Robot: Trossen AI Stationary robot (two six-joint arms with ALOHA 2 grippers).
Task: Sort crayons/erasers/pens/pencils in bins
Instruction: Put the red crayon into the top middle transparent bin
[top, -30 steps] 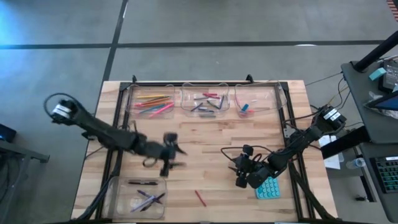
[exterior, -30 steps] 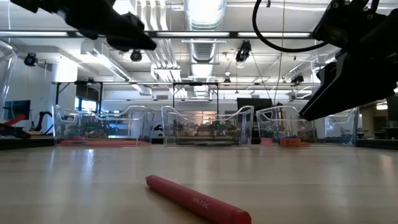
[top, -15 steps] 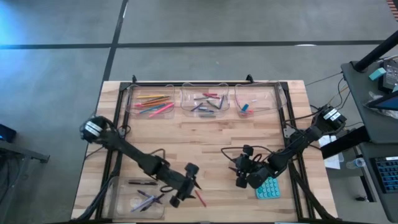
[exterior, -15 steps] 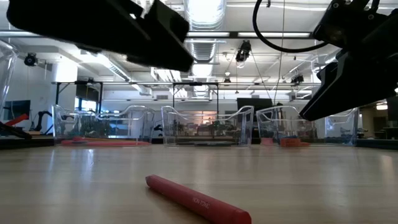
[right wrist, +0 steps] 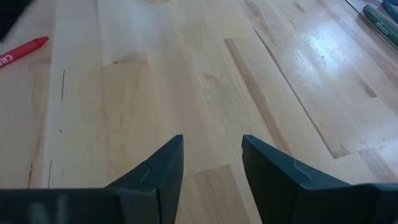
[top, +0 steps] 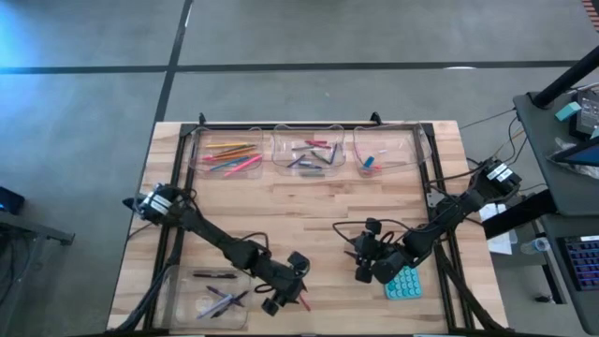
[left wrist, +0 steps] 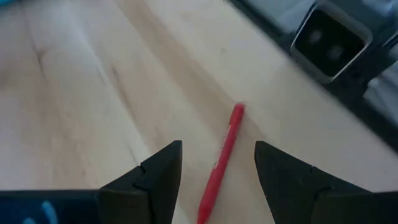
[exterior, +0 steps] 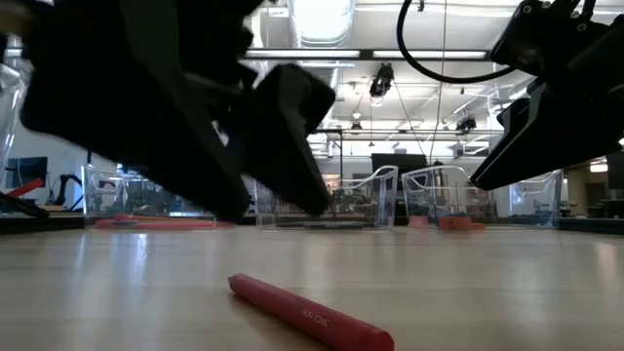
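Three clear bins along the top hold pencils, crayons and erasers; a lower-left bin holds pens; the left gripper, fingers spread and empty, has dropped from centre-left onto the red crayon at bottom centre; the right gripper, fingers apart, waits right of centre.

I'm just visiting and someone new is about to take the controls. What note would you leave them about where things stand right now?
Left gripper: open, hovering over the red crayon lying on the table's near side, not gripping it.
Right gripper: open, empty, parked by the teal calculator.
Done: pencils, crayons and erasers sit in the three far bins; pens in the near-left bin.
Left: grasp the red crayon and carry it to the middle far bin.
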